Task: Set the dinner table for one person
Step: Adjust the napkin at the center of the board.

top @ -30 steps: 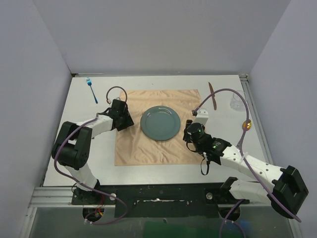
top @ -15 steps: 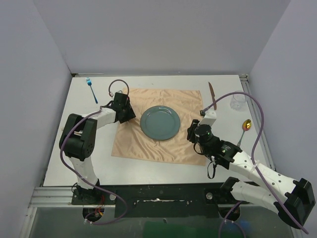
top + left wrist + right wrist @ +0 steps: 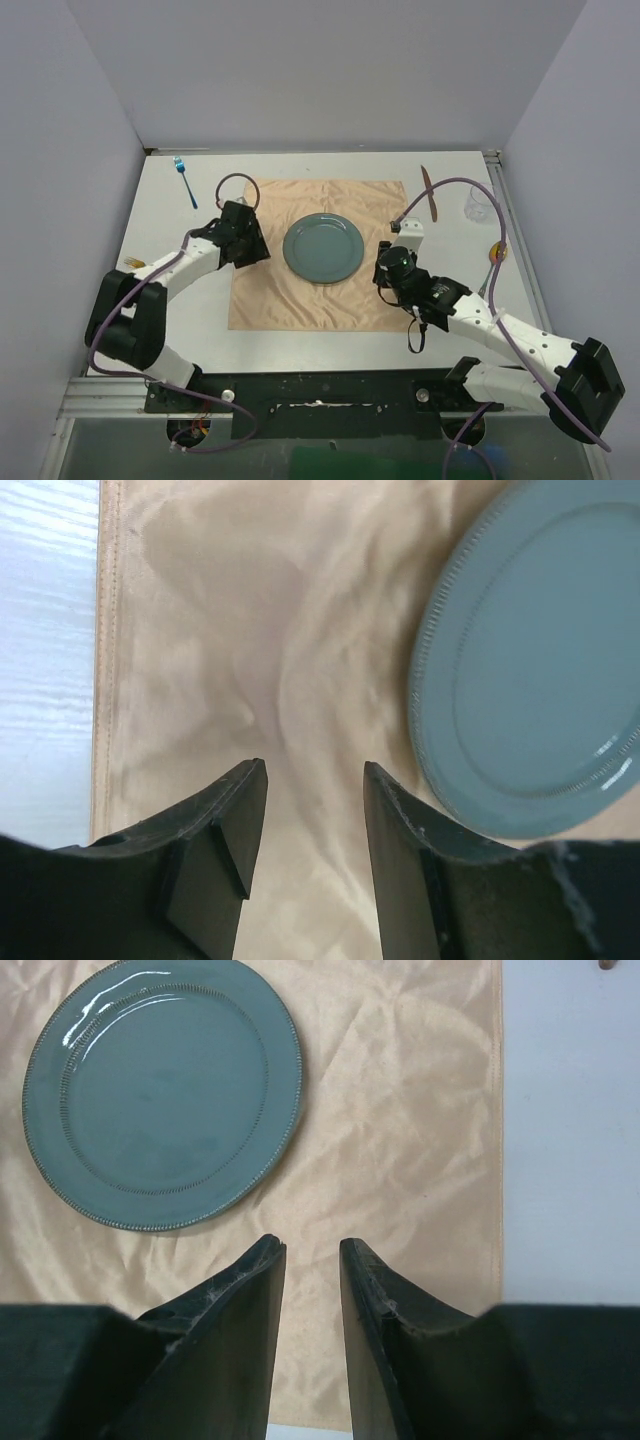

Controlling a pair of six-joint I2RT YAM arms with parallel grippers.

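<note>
Left pincer (image 3: 312,770) gapes empty over the cloth (image 3: 300,300), left of the plate (image 3: 323,248). Right pincer (image 3: 312,1245), narrowly parted, holds nothing, right of it. The tabletop (image 3: 330,166) carries them all, a fork (image 3: 186,183) and knife (image 3: 431,194) near its far edge.

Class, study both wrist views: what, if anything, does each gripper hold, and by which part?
Nothing is held. The left gripper and right gripper are open and empty, over the peach cloth.
</note>
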